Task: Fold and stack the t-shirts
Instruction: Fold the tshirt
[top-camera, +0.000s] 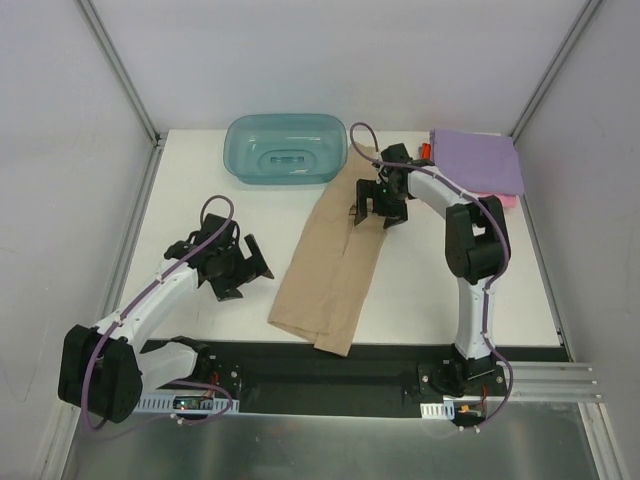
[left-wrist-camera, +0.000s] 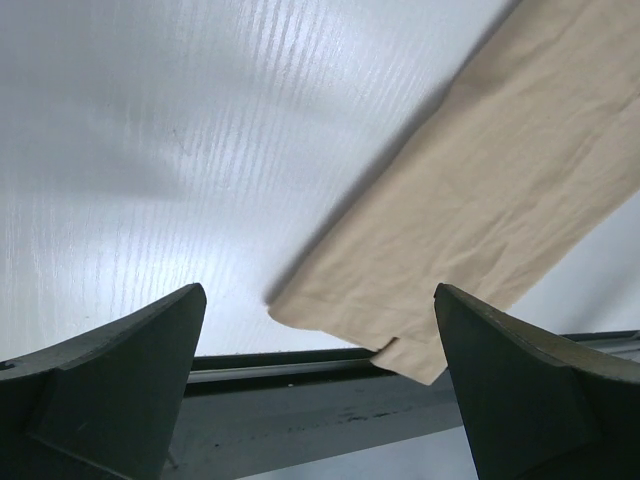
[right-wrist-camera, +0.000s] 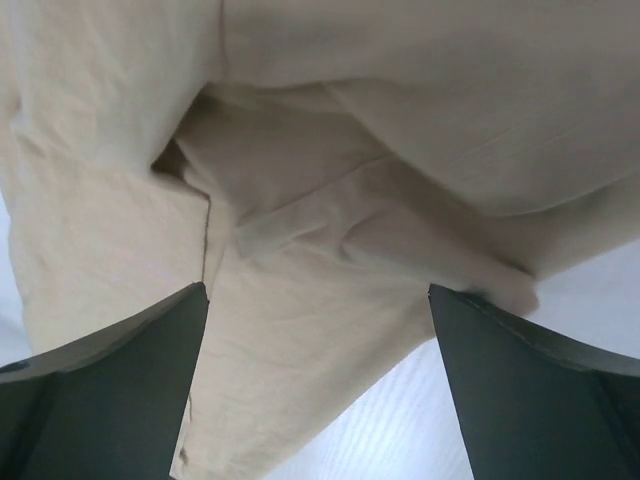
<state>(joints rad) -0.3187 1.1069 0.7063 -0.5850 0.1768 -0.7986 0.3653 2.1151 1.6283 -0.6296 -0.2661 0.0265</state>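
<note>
You see tan trousers (top-camera: 330, 270): matt woven cloth, soft, creased (stitched seams plain in right wrist view). Lilac t-shirt (top-camera: 480, 160): matt cloth, smoother. Tub (top-camera: 245, 160): translucent glossy plastic. Table (top-camera: 190, 190): white, faintly ribbed, slight sheen. Your left gripper (left-wrist-camera: 318, 295) fingers (left-wrist-camera: 110, 380): dark matt plastic.

No legible text, label, brand, number or sign anywhere in the three views.

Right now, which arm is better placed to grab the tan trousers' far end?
Right. The right gripper sits open over the tan trousers' far end; the left gripper is open over bare table beside it.
</note>
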